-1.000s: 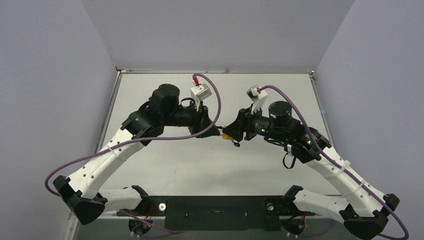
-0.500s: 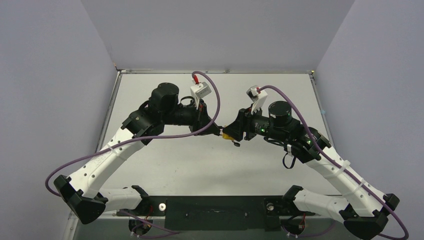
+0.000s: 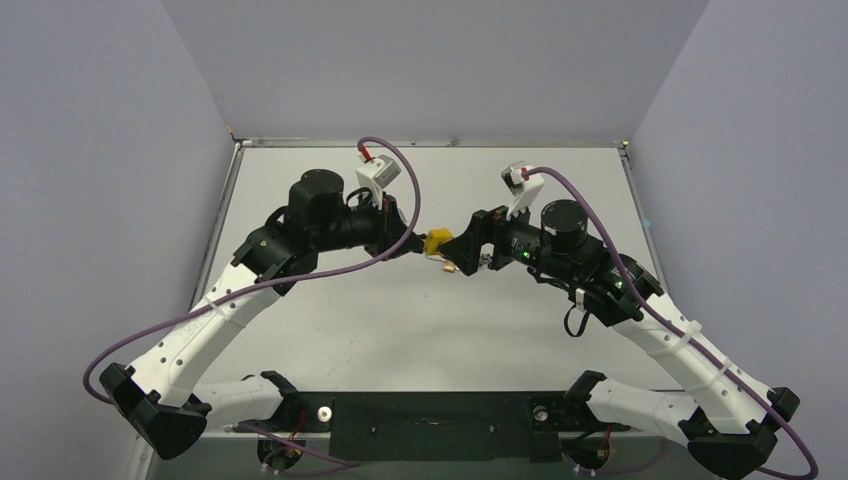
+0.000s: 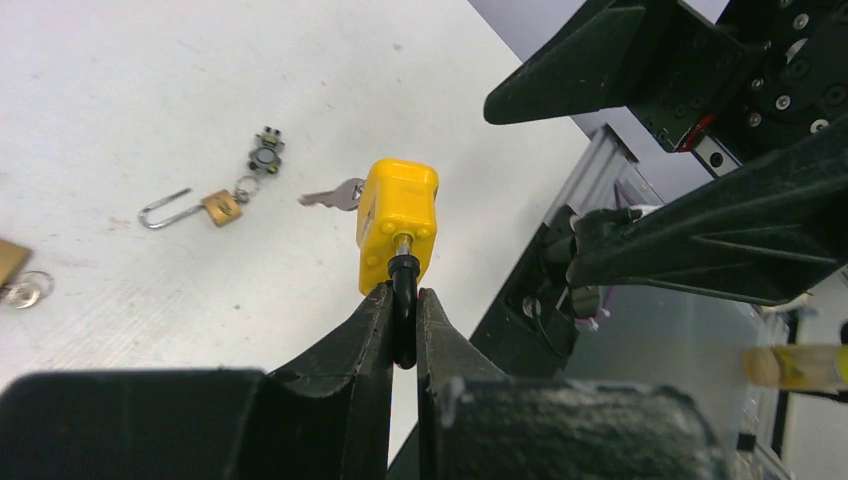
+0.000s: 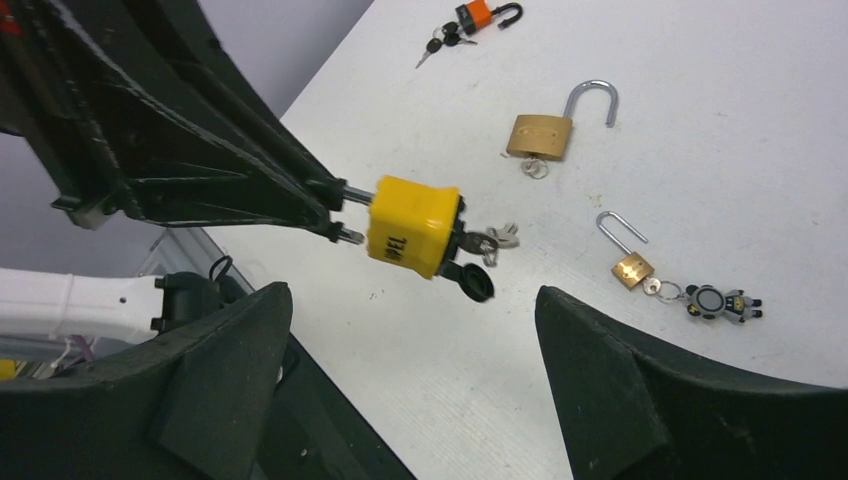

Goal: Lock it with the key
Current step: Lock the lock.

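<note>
The left gripper is clamped shut on the black shackle of the yellow padlock, holding it up off the table approx. mid-workspace, btwn the two arms. In the top view the lock sits just off the left gripper's tips.

The padlock body points away from the left fingers, w/ black lettering on one side. A silver key sticks out of its far end, and a black round tab hangs just under the key. Can't tell whether the shackle's second leg is seated in the body.

The right gripper is spread wide, one finger on each side of the lock and touching neither lock nor key. In the top view it sits just beside the key end.

On the table under the lock, per the right wrist cam:
- A brass padlock w/ its shackle swung open and a key ring at its base.
- A small brass padlock, also open, linked to a figure charm.
- An orange padlock w/ keys, near the far edge.

The three lie well apart from each other.
</note>
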